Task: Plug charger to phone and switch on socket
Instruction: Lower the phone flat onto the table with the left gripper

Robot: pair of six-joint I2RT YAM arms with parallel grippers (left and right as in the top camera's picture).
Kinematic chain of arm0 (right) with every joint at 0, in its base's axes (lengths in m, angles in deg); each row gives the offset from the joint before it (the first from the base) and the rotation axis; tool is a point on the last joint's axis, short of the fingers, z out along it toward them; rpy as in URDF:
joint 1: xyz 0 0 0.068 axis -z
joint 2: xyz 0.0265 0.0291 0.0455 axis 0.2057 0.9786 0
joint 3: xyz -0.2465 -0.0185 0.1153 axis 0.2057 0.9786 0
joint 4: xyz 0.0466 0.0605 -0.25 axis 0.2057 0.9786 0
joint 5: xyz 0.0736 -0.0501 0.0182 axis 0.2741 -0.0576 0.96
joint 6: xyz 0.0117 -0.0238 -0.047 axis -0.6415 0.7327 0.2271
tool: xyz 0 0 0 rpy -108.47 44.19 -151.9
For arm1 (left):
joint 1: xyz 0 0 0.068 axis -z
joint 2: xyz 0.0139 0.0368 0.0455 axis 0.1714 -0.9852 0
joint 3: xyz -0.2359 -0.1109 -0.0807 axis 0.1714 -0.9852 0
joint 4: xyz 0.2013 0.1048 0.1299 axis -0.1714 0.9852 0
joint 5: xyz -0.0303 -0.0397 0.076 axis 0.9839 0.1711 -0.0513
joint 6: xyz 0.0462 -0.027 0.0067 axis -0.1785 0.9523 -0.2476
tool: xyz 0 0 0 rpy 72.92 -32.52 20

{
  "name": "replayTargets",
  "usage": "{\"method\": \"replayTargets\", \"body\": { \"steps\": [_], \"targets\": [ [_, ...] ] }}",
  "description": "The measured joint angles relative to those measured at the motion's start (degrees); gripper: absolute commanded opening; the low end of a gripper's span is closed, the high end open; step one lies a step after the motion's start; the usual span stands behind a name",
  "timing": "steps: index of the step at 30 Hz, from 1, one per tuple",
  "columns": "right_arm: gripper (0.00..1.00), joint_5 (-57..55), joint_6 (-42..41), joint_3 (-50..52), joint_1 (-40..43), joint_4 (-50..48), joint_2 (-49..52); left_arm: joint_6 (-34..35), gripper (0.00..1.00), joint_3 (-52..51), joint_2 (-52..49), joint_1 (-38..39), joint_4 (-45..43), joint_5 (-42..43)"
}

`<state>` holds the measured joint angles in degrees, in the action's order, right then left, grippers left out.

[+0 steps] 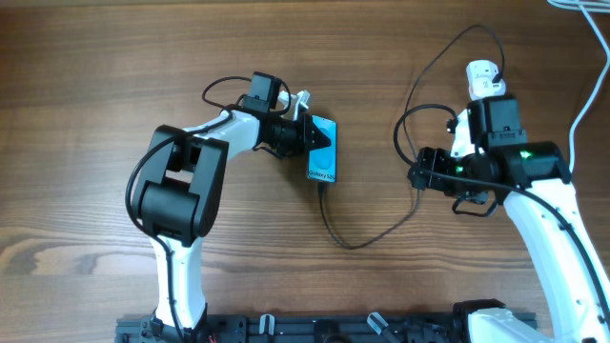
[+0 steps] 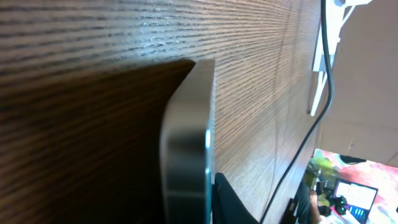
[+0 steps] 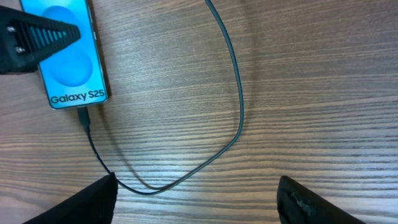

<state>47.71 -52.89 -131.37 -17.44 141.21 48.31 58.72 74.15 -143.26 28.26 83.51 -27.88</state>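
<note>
Right wrist: charger (image 3: pixel 240 106) plug looks seated in phone (image 3: pixel 71 68). Left gripper (image 1: pixel 319 138) pinches phone, right gripper (image 3: pixel 196 190) spread. Next: press socket (image 1: pixel 483 78) switch w/ right.

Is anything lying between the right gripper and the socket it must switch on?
Only the charger cable: it loops between the right gripper and the socket. Nothing else visible lies there, though the open fingers point away, toward the phone.

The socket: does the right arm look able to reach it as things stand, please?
Probably yes, after turning. The socket lies close beside the right arm's wrist with nothing between them, but the open right gripper points away from it, toward the phone.
</note>
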Motion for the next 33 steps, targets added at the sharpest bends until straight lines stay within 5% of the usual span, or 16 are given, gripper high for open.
{"method": "replayTargets", "body": {
  "steps": [28,33],
  "targets": [
    [0.90,0.00,0.00,0.00,0.00,0.02,0.74,0.24,0.18,0.68,-0.22,-0.66,1.97,0.11],
    [0.90,0.00,0.00,0.00,0.00,0.02,0.74,0.68,0.26,0.70,-0.22,-1.27,2.43,0.50]
  ]
}}
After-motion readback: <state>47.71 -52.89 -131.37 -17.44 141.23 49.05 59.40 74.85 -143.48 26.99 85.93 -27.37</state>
